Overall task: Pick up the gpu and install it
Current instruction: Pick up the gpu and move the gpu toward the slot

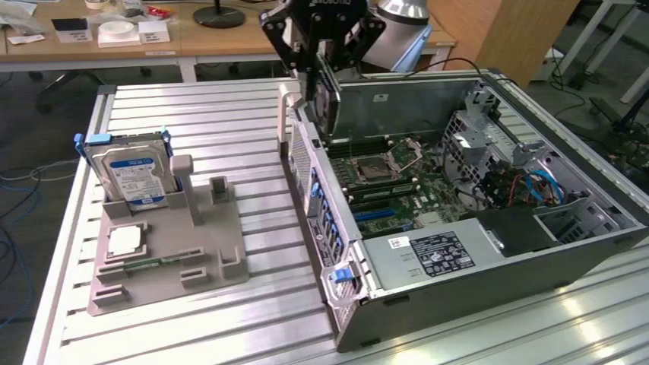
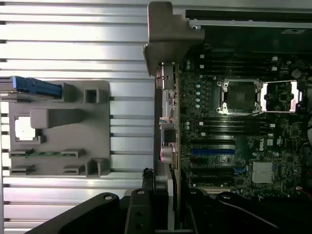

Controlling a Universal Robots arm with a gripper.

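Gripper point(image 1: 322, 55) pinches one gpu point(image 1: 327, 103), I read | one open computer case point(image 1: 487, 275) below | one hard drive point(image 1: 130, 173), exterior view's left.

Gripper point(image 1: 327, 59): matte black all over, a blocky body with pale lettering point(image 1: 335, 4) along its upper edge. It splits into two angular fingers point(image 1: 287, 42) built from flat linked plates. Round pivot pins point(image 2: 109, 197) sit at the link joints near the finger bases, in the same black with a dull sheen. Behind the gripper body, the arm's wrist joint point(image 1: 406, 15) is rounded and silver-grey, with a paler bluish-white section below.
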